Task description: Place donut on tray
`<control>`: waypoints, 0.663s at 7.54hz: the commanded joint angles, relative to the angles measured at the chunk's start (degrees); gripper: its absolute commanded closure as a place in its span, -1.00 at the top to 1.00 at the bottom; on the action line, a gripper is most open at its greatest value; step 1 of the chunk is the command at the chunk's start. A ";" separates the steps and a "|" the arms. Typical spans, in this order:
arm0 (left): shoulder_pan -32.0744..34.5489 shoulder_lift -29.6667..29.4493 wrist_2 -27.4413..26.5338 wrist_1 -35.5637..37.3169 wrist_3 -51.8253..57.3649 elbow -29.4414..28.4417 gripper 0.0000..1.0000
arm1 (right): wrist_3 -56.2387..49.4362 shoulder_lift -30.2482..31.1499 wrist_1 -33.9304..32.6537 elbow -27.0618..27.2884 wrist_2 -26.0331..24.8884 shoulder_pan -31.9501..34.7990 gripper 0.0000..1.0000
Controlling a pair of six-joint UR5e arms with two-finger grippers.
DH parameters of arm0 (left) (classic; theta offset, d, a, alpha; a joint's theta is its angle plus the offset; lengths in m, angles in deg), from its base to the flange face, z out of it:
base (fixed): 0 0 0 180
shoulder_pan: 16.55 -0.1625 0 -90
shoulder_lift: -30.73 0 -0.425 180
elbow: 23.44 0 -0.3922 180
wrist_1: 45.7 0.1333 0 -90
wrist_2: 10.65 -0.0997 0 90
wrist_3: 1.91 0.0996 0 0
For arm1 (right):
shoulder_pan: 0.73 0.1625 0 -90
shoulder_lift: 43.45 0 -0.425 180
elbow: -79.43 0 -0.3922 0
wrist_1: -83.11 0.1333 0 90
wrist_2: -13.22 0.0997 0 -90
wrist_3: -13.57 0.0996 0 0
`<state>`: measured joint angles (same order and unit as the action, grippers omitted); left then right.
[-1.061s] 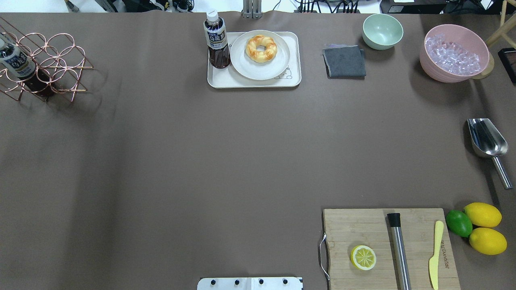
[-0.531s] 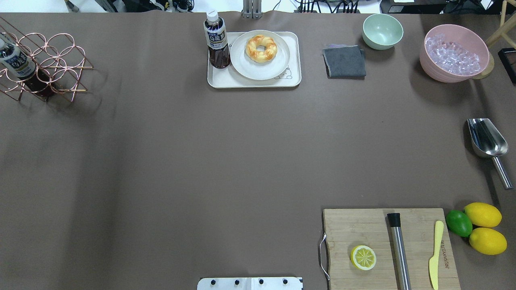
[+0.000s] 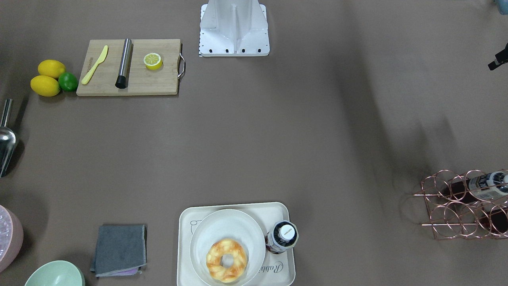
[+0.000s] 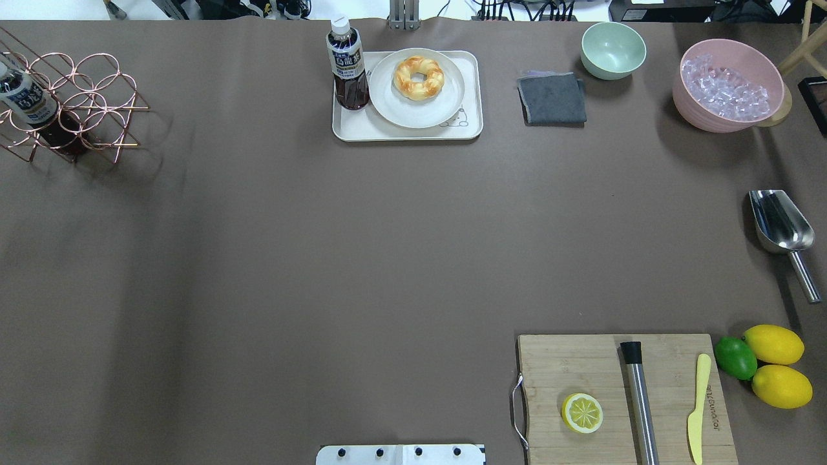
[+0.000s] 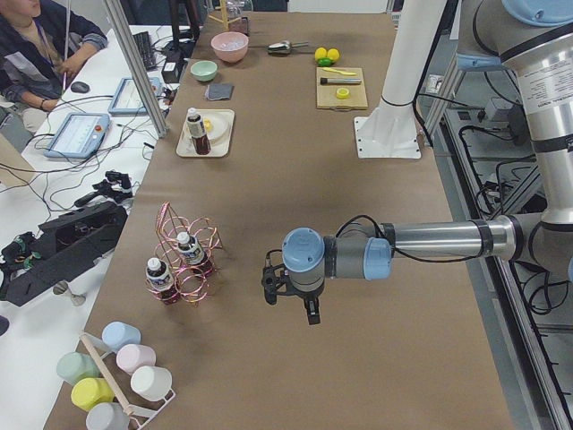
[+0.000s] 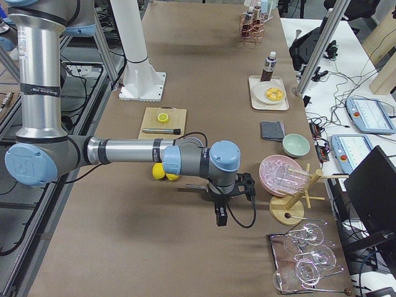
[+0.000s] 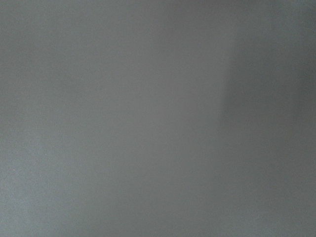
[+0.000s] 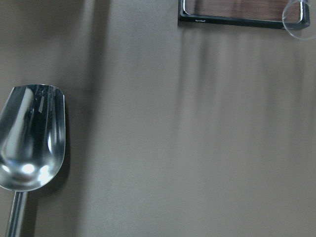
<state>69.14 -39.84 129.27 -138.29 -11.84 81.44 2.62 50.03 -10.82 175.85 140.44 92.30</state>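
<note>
In the overhead view the donut point(image 4: 418, 77) lies on 1 round plate point(image 4: 413, 115) inside the tray point(image 4: 400, 132). 1 bottle point(image 4: 347, 64) stands at the plate's 9 o'clock and 1 grey cloth point(image 4: 552, 97) lies at the tray's 3 o'clock. Only the side views show my left pincer point(image 5: 291, 303) and right pincer point(image 6: 222, 215), so I cannot tell their opening. My right wrist view shows 1 scoop point(image 8: 32, 143) on the surface point(image 8: 173, 148).

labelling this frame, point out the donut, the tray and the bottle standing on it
donut point(image 4: 403, 79), overhead view, left side of its ring
tray point(image 4: 352, 126), overhead view, bare floor near its lower left corner
bottle point(image 4: 346, 61), overhead view, its label
</note>
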 commanded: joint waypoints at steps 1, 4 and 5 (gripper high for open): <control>-0.09 0.00 0.00 0.04 0.00 -0.03 0.98 | -0.38 1.18 0.07 0.08 -0.21 0.22 1.00; -0.09 0.00 0.00 0.04 0.00 0.06 0.98 | -0.47 2.50 0.07 2.79 -0.30 1.89 1.00; -0.09 0.00 0.00 -0.05 0.00 0.06 0.98 | -0.47 3.11 0.07 2.98 0.04 1.89 1.00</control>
<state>69.05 -39.84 129.27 -138.29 -11.84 81.44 2.14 52.27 -10.72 177.91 140.40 93.96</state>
